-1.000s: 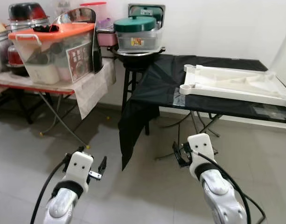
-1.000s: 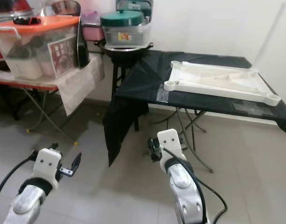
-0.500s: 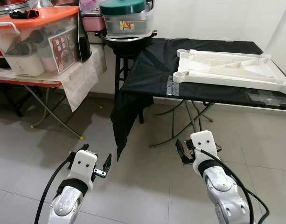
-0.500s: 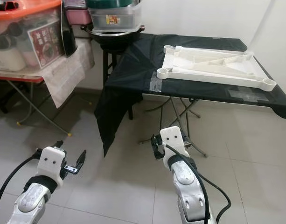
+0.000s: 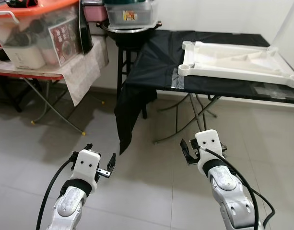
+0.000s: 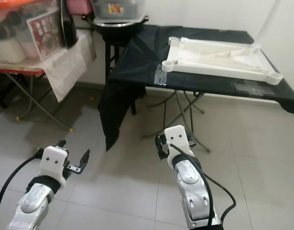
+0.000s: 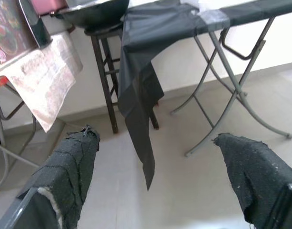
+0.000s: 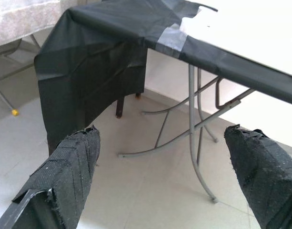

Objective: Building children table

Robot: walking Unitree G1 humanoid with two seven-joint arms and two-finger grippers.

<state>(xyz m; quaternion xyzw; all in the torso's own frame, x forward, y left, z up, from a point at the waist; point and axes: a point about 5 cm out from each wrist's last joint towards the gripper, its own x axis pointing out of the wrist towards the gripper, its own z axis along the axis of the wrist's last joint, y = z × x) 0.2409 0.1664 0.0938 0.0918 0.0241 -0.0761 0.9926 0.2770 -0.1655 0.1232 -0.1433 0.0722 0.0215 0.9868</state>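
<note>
The left gripper (image 5: 98,166) and right gripper (image 5: 192,152) hang low over the floor, fingers spread and empty. Nothing looks assembled yet: the white children's tabletop (image 5: 235,63) lies upside down, legless, on the black-draped worktop (image 5: 156,67) ahead right. Far left, an orange-lidded bin (image 5: 34,28) holds cookware.

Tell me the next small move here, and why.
Probably step forward toward the black-covered table. The white tabletop lies upside down on it, ahead of both arms, while the left gripper and right gripper hang open and empty over the floor.
</note>
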